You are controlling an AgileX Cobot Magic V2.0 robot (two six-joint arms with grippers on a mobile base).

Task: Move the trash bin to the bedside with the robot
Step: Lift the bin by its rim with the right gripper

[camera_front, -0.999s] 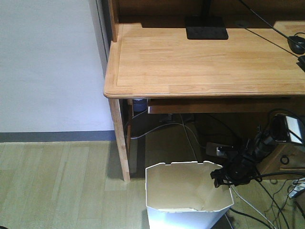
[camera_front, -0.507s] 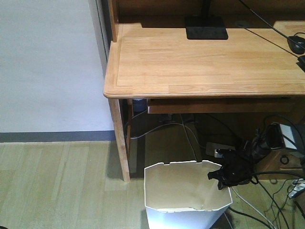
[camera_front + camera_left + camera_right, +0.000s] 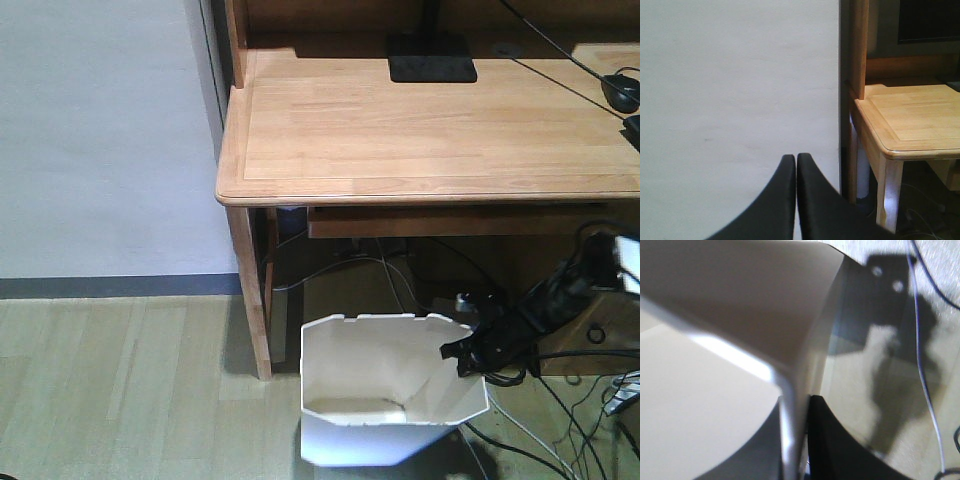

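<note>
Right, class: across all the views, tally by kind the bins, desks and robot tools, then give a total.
trash bin: 1
desk: 1
tools: 2, the left tool closed on nothing, the right tool clamped on the bin's rim
Total: 4

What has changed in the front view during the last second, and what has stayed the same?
The trash bin has shifted a little up in the picture, toward the desk, and its base now shows. The right gripper moved with it, and its arm looks more stretched. Unchanged: its fingers clamp the bin's right rim, and the desk stays put.
</note>
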